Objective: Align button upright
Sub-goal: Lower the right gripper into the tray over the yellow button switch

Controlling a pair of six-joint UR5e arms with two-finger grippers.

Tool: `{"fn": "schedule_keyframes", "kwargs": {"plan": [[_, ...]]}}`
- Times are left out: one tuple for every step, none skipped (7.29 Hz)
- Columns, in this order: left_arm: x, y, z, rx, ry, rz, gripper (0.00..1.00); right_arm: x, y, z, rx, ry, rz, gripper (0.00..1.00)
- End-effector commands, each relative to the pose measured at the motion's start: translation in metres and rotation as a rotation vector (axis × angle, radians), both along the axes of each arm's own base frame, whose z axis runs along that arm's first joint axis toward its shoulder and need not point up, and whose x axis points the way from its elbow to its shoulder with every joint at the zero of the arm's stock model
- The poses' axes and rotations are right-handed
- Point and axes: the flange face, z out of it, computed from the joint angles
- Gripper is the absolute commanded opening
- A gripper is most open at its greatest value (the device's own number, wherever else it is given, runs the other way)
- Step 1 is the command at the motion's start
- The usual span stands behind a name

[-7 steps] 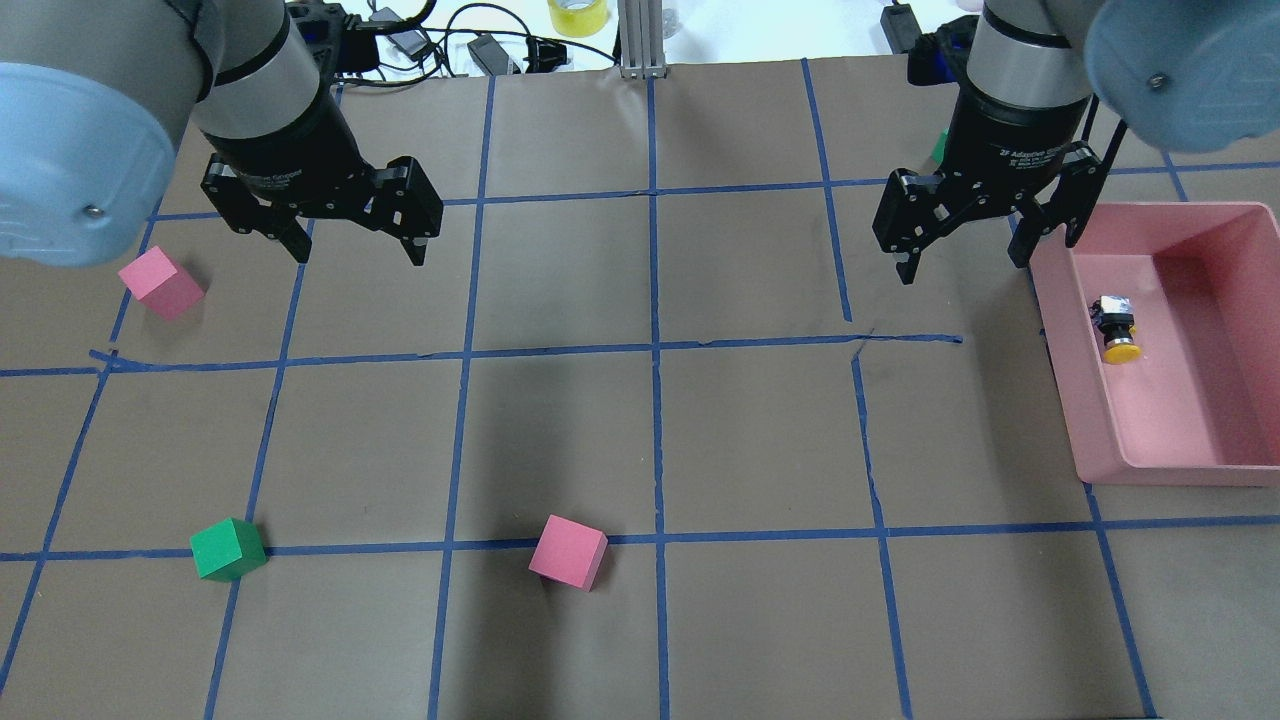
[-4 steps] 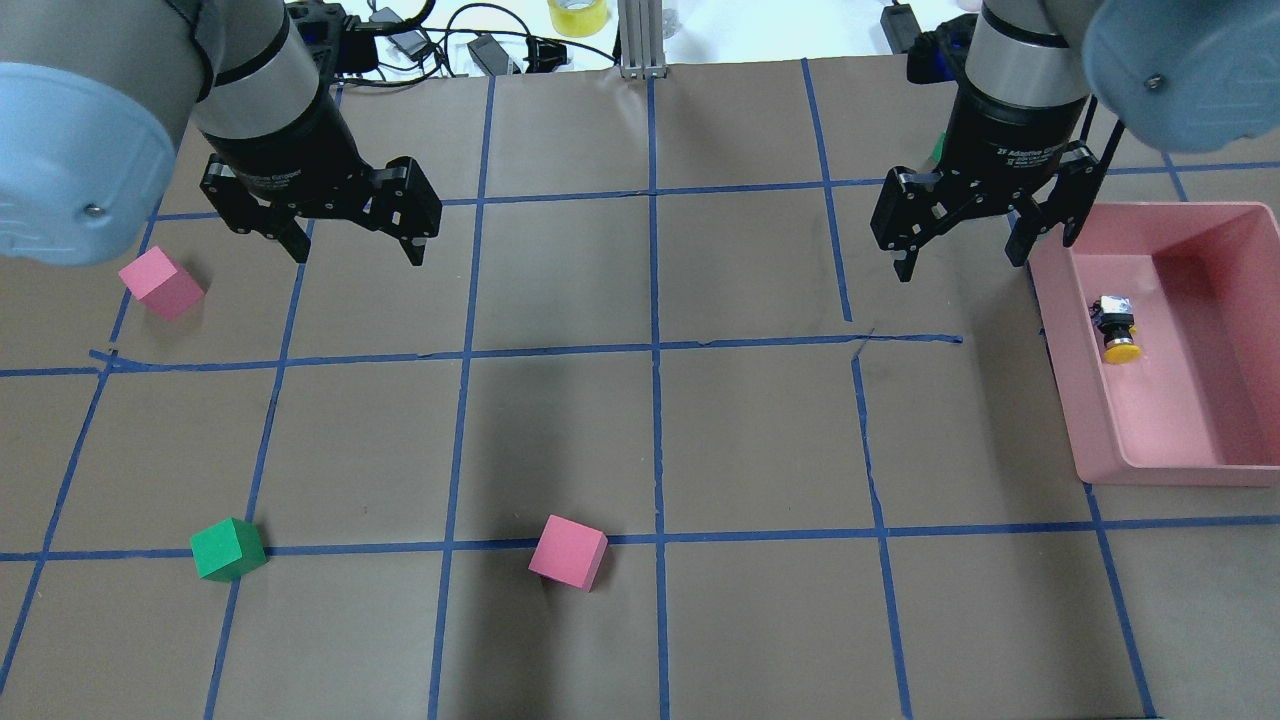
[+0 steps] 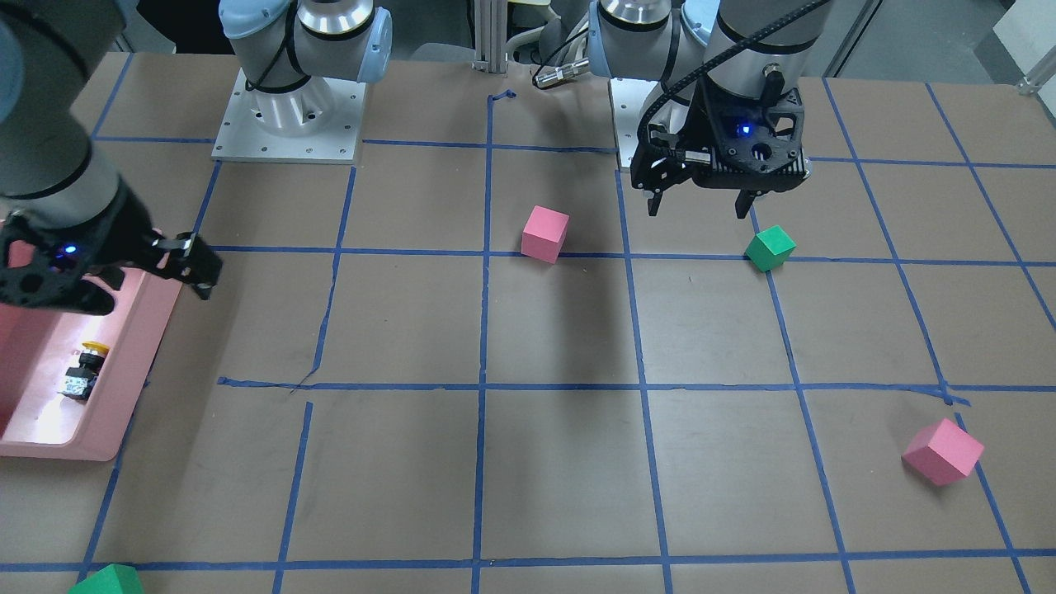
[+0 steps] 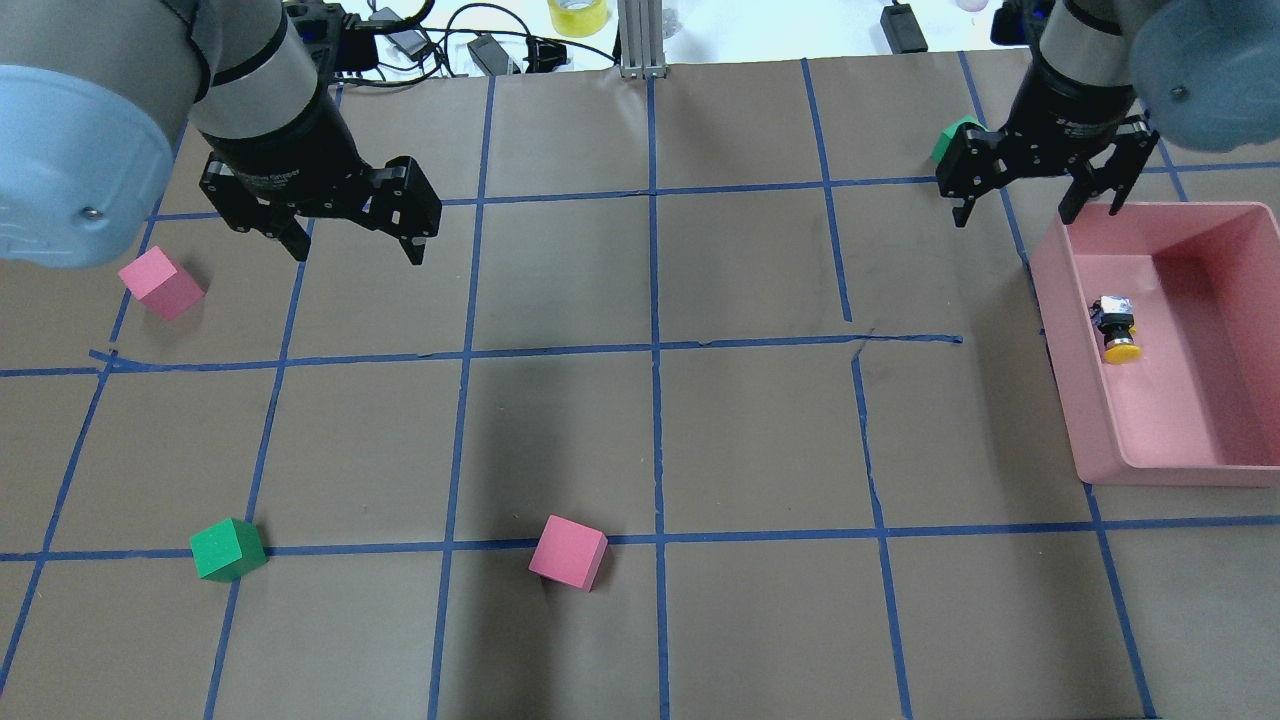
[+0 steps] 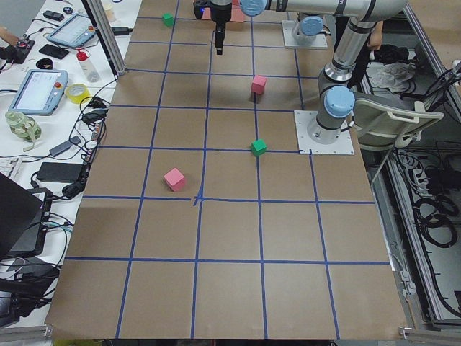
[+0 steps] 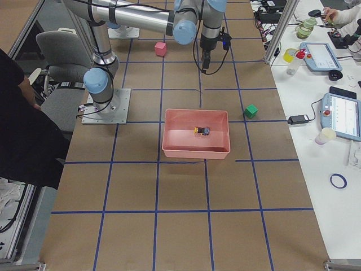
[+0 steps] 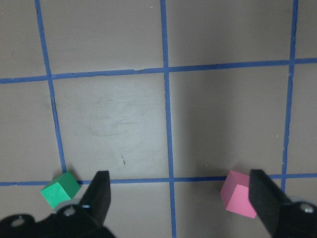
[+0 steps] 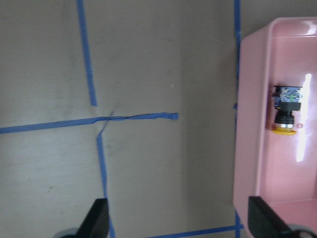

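The button (image 4: pixel 1117 328) lies on its side in the pink bin (image 4: pixel 1082 410), with its yellow cap toward the robot and its grey block toward the far side. It also shows in the front view (image 3: pixel 82 371) and the right wrist view (image 8: pixel 286 111). My right gripper (image 4: pixel 1025 212) is open and empty. It hangs above the table just outside the bin's far-left corner. My left gripper (image 4: pixel 357 252) is open and empty over the table's far left, well away from the button.
A pink cube (image 4: pixel 160 283) lies left of the left gripper. A green cube (image 4: pixel 228 549) and another pink cube (image 4: pixel 568 552) sit near the front. A second green cube (image 4: pixel 950 140) sits behind the right gripper. Cables and a yellow tape roll (image 4: pixel 577 14) line the far edge.
My right gripper has moved toward the far edge and to the right, closer to the bin's far corner, still open. The left gripper, the button and the cubes have not moved.
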Motion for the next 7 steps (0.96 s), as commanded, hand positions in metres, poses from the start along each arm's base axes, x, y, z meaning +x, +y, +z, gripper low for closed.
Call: {"fn": "schedule_keyframes", "kwargs": {"plan": [[0.000,-0.001,-0.001,-0.014,0.001,-0.001,1.00,-0.097,-0.007,-0.032,-0.039,0.068,-0.021,1.00],[0.000,-0.001,-0.002,-0.011,0.001,0.001,1.00,-0.124,-0.009,-0.059,-0.044,0.067,-0.051,1.00],[0.000,-0.001,-0.005,-0.007,0.002,0.001,1.00,-0.154,-0.006,-0.074,-0.079,0.083,-0.087,1.00],[0.000,-0.001,-0.008,-0.001,0.002,0.001,1.00,-0.180,0.001,-0.092,-0.068,0.069,-0.056,1.00],[0.000,-0.001,-0.008,-0.001,0.004,0.005,1.00,-0.203,0.003,-0.104,-0.069,0.071,-0.036,1.00],[0.000,-0.001,-0.008,0.000,0.005,0.001,1.00,-0.219,0.005,-0.121,-0.046,0.059,-0.039,1.00],[0.001,-0.001,-0.008,0.001,0.005,0.002,1.00,-0.227,0.009,-0.141,-0.011,0.040,-0.034,1.00]]}}
